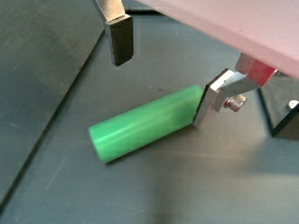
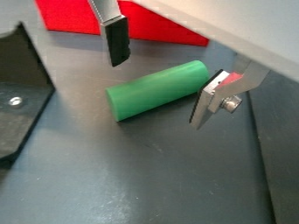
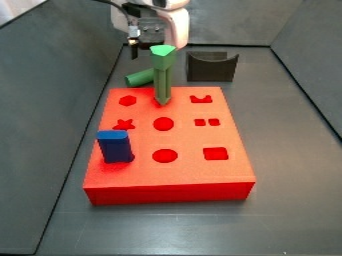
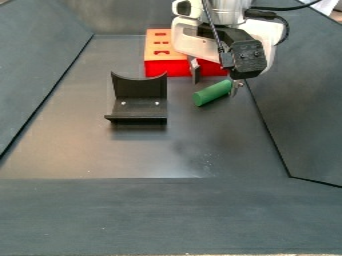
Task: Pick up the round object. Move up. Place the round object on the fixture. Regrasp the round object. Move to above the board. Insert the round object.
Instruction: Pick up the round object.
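Observation:
The round object point(image 1: 142, 125) is a dull-green smooth cylinder lying on its side on the dark floor; it shows in both wrist views point(image 2: 158, 89) and both side views point(image 3: 139, 77) point(image 4: 210, 96). My gripper point(image 1: 167, 74) point(image 2: 163, 74) is open and hangs just above one end of it. One finger point(image 1: 121, 44) stands clear of it and the other finger point(image 1: 218, 98) is close beside that end. The gripper holds nothing. The fixture point(image 4: 136, 98) point(image 3: 210, 66) point(image 2: 17, 87) stands on the floor beside the cylinder. The red board point(image 3: 167, 145) point(image 4: 166, 52) point(image 2: 117, 26) lies close by.
A green peg with an angular bright-green top point(image 3: 162, 75) stands upright in a back hole of the board. A blue block point(image 3: 115, 146) stands on the board's front left. Dark walls enclose the floor point(image 4: 160, 150).

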